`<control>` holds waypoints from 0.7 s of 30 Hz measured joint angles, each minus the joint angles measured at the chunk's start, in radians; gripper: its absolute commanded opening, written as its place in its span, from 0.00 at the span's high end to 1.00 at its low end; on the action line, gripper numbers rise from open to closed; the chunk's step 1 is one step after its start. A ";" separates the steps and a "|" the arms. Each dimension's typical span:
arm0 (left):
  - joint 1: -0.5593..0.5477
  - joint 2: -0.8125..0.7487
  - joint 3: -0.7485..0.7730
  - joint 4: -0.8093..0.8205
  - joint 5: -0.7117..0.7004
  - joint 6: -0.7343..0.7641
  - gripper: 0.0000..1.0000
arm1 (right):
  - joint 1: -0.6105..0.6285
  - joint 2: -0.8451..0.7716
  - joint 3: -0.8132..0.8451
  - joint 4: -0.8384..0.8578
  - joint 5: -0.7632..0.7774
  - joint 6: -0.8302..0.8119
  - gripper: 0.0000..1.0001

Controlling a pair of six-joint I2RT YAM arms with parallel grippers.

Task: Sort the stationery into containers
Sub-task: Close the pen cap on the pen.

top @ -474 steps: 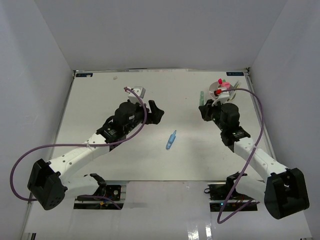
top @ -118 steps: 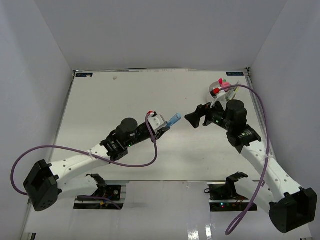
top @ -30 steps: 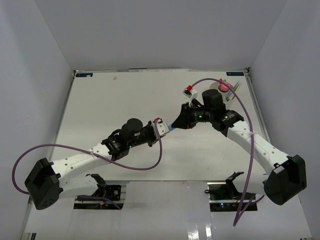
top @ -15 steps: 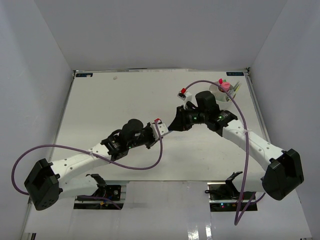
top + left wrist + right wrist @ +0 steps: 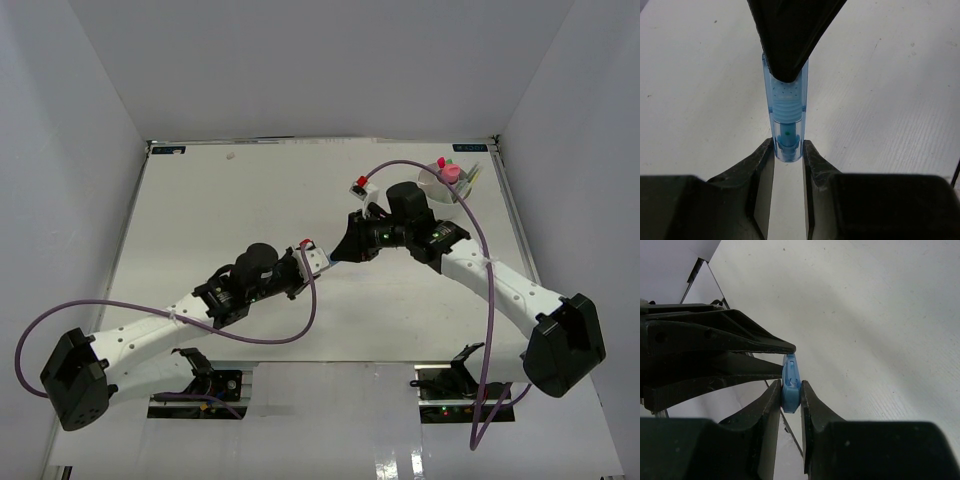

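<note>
My left gripper [image 5: 788, 148] and right gripper [image 5: 790, 390] each clamp narrowly on one end of the translucent blue plastic pen [image 5: 786, 100], mid-frame.

Pen [image 5: 787, 125] above table [image 5: 220, 200] centre (tub [image 5: 432, 178] back-right)

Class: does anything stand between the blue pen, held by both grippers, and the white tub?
No loose object does. The blue pen is clamped at opposite ends by the left gripper and right gripper. Only the right arm's own wrist lies along the line to the white tub.
</note>
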State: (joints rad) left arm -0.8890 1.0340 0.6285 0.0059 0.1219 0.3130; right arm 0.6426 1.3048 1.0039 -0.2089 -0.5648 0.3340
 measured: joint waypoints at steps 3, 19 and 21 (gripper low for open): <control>0.001 0.000 -0.002 -0.004 -0.006 -0.006 0.90 | 0.004 0.009 0.001 0.006 0.001 0.000 0.92; 0.004 -0.041 -0.048 -0.007 -0.047 -0.026 0.85 | 0.042 0.060 0.002 0.055 0.010 0.003 0.92; 0.004 -0.041 -0.048 -0.007 -0.048 -0.026 0.80 | 0.043 0.058 0.002 0.055 0.013 0.003 0.92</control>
State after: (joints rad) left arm -0.8848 0.9928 0.5800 -0.0010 0.0742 0.2867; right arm 0.6857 1.3628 1.0058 -0.1539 -0.5514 0.3370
